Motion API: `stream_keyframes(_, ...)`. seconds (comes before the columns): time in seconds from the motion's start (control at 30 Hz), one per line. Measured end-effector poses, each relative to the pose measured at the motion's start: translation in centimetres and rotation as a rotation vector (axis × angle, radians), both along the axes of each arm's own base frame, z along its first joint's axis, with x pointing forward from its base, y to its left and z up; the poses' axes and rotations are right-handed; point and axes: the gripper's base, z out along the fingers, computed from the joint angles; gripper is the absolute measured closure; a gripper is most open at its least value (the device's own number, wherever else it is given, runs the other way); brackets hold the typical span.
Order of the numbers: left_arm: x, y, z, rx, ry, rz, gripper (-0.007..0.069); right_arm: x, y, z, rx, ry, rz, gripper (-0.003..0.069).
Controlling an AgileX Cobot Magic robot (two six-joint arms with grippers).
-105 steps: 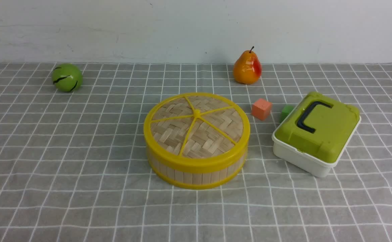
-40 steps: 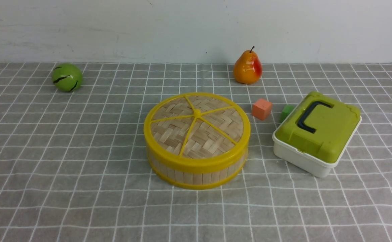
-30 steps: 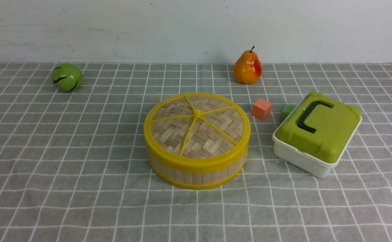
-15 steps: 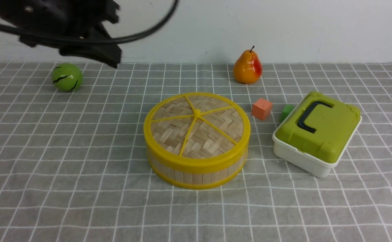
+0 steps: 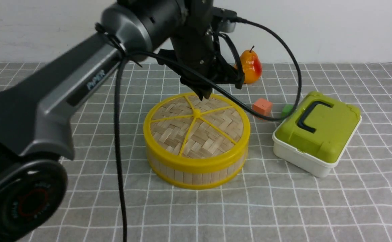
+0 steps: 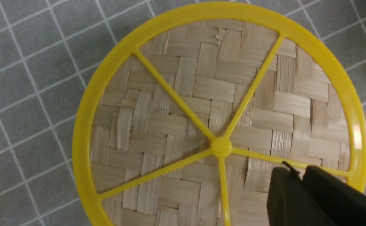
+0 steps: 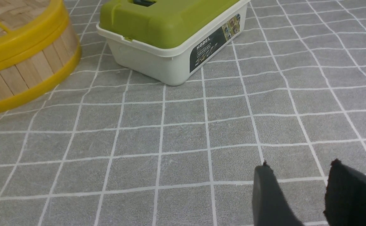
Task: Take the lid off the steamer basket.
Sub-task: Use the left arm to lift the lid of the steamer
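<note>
Lid (image 5: 198, 131): round woven bamboo, yellow-rimmed

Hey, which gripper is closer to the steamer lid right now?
Left. The left gripper is directly over the lid, its tips just beyond the centre knob. The right gripper is apart from it, over bare cloth on the robot's side of the green-lidded box.

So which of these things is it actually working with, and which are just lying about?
For the job: lid, steamer basket under it, left claw over the lid.
Lying about: pear, orange cube, green cube, white box with green top.
</note>
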Motion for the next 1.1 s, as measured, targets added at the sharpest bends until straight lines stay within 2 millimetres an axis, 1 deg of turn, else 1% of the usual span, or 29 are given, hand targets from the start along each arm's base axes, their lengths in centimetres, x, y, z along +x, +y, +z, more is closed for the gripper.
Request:
stream_keyframes(0.03, 0.1, -0.2, -0.4, 0.009, 0.004, -0.002, 0.0460, 0.0, 0.0, 0.0, 0.000, 0.000, 0.000, 0.0418)
stream_keyframes(0.07, 0.1, -0.2, -0.5, 0.010, 0.005, -0.003, 0.0451, 0.0, 0.0, 0.0, 0.000, 0.000, 0.000, 0.0418)
stream_keyframes(0.13, 0.3, -0.4, -1.1, 0.022, 0.010, -0.003, 0.0342, 0.0, 0.0, 0.0, 0.000, 0.000, 0.000, 0.0418)
stream_keyframes(0.2, 0.4, -0.4, -1.4, 0.030, 0.012, 0.000, 0.0293, 0.0, 0.0, 0.0, 0.000, 0.000, 0.000, 0.0418)
stream_keyframes(0.27, 0.5, -0.5, -1.6, 0.037, 0.012, 0.003, 0.0273, 0.0, 0.0, 0.0, 0.000, 0.000, 0.000, 0.0418)
stream_keyframes(0.33, 0.7, -0.5, -1.8, 0.045, 0.010, 0.003, 0.0273, 0.0, 0.0, 0.0, 0.000, 0.000, 0.000, 0.0418)
stream_keyframes(0.4, 0.9, -0.5, -2.4, 0.062, 0.012, 0.013, 0.0287, 0.0, 0.0, 0.0, 0.000, 0.000, 0.000, 0.0418)
stream_keyframes(0.53, 1.5, -0.6, -4.0, 0.085, 0.029, 0.044, 0.0317, 0.0, 0.0, 0.0, 0.000, 0.000, 0.000, 0.0418)
stream_keyframes(0.63, 1.8, -0.8, -5.1, 0.098, 0.045, 0.055, 0.0326, 0.0, 0.0, 0.0, 0.000, 0.000, 0.000, 0.0418)
stream_keyframes(0.8, 2.0, -0.8, -5.5, 0.102, 0.046, 0.084, 0.0327, 0.0, 0.0, 0.0, 0.000, 0.000, 0.000, 0.0418)
stream_keyframes(1.1, 2.2, -0.4, -5.4, 0.116, 0.021, 0.133, 0.0327, 0.0, 0.0, 0.0, 0.000, 0.000, 0.000, 0.0415)
